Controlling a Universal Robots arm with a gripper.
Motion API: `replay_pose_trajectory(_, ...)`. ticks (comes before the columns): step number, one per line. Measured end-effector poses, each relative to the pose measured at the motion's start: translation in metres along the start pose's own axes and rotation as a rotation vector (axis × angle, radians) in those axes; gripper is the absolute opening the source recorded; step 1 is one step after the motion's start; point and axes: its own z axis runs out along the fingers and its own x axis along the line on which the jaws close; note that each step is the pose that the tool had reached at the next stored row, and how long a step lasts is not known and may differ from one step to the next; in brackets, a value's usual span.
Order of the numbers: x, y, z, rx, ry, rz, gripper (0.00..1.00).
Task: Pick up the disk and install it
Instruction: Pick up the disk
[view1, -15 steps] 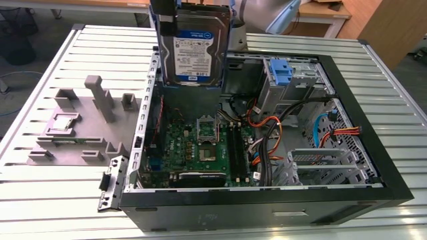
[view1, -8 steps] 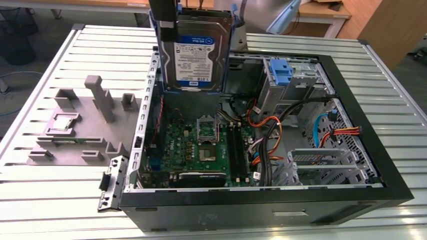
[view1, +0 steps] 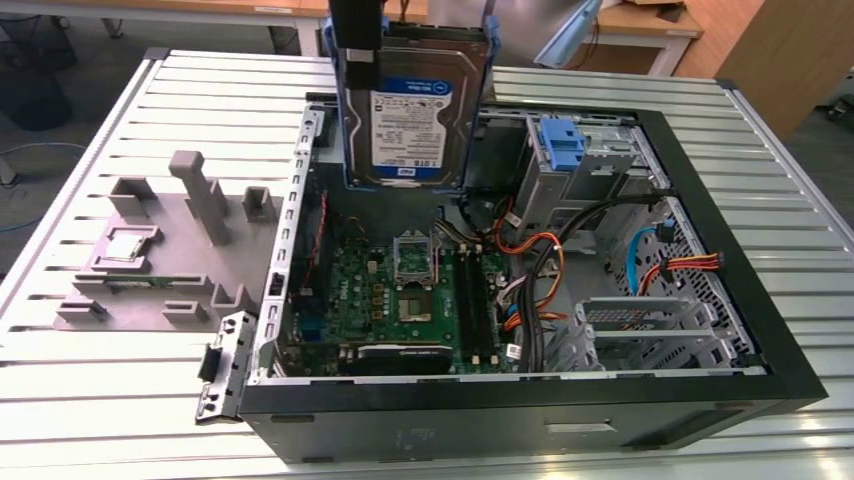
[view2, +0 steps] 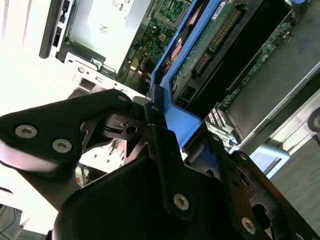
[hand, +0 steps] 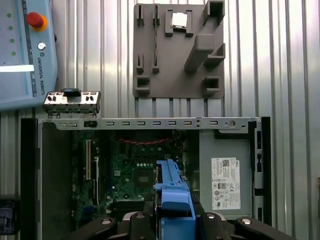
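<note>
With the black fingers (view2: 162, 145) clamped on the blue plastic bracket (hand: 172, 192) of the flat silver labelled disk (view1: 416, 110), which hangs upright over the open black computer case (view1: 534, 415), it is probably best kept plumb and clear of the orange cables (view1: 545, 243).

Open case (view1: 747, 300): interior reachable from above. Held upright in the claw (hand: 173, 217), the disk (view1: 416, 110) hangs over the interior. Obstacles inside: cable bundle (view1: 534, 275) across the middle; drive cage with blue latch (view1: 567, 150) just beside the disk; metal bracket (view1: 641, 325) near one corner. The low motherboard (view1: 400, 295) leaves room above it. Tabletop (view1: 107, 400): grey fixture (view1: 160, 250) at the exterior view's left, bare slats around it
</note>
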Motion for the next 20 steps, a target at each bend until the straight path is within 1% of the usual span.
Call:
replay_pose_trajectory(3,0.0012,-0.0027,0.0010,0.0000,0.0020,0.000,0.37)
replay_pose_trajectory(8,0.0080,-0.0041,0.0029,0.0009,0.0035,0.000,0.37)
replay_pose_trajectory(10,0.0099,-0.0061,0.0041,0.0013,0.0035,0.000,0.37)
replay_pose_trajectory(12,0.0101,-0.0119,0.0047,0.0010,0.0040,0.000,0.37)
replay_pose_trajectory(17,0.0096,-0.0311,0.0061,0.0011,0.0038,0.000,0.37)
replay_pose_trajectory(20,0.0094,-0.0412,0.0067,0.0012,0.0038,0.000,0.37)
